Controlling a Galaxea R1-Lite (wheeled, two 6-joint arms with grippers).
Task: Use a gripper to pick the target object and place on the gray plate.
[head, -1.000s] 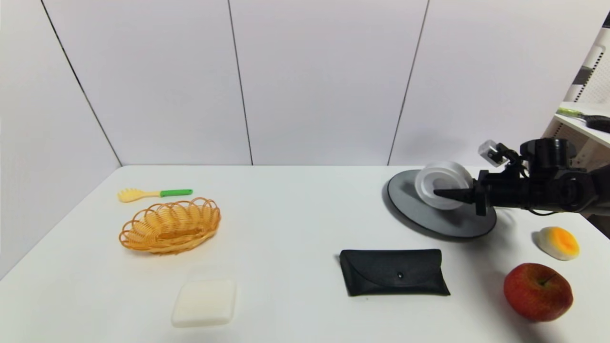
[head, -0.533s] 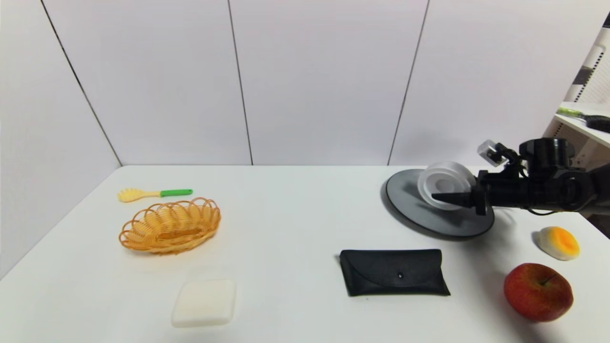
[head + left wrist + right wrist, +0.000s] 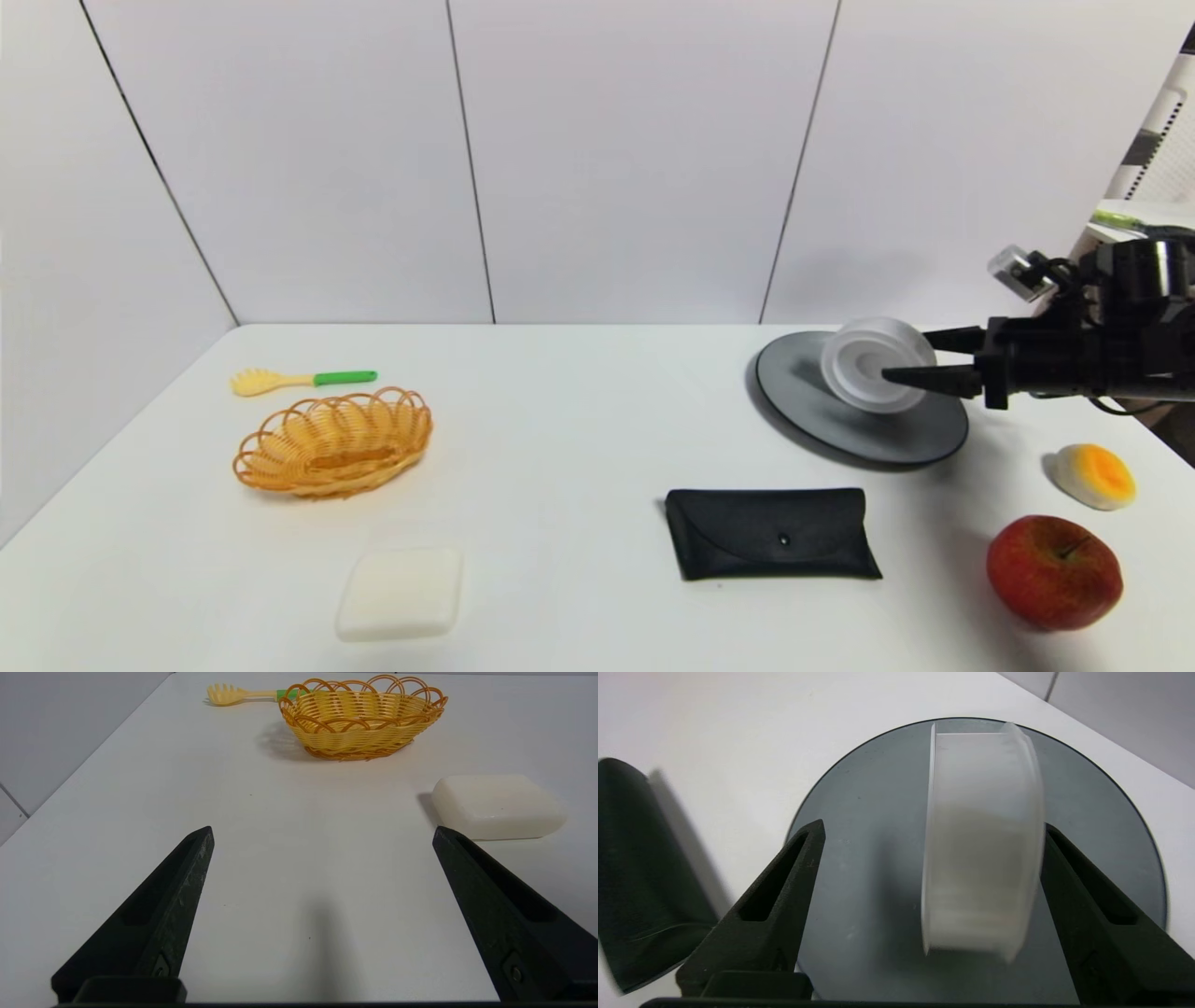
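Note:
The white translucent bowl (image 3: pixel 873 364) stands on its edge, base rings facing me, on the gray plate (image 3: pixel 840 425) at the right rear of the table. My right gripper (image 3: pixel 910 359) is open, its fingers on either side of the bowl's right part. In the right wrist view the bowl (image 3: pixel 980 849) stands on the plate (image 3: pixel 859 826) between the open fingers of the gripper (image 3: pixel 932 826), close against one finger and well apart from the other. My left gripper (image 3: pixel 322 830) is open and empty, low over the table at the front left.
A black case (image 3: pixel 770 532) lies in front of the plate. An apple (image 3: pixel 1053 571) and a halved egg (image 3: pixel 1094 476) lie at the front right. An orange basket (image 3: pixel 333 441), a yellow fork (image 3: pixel 299 379) and a white block (image 3: pixel 400 593) are on the left.
My right gripper has opened and drawn back to the right. The bowl, held before, now stands on the plate between the open fingers.

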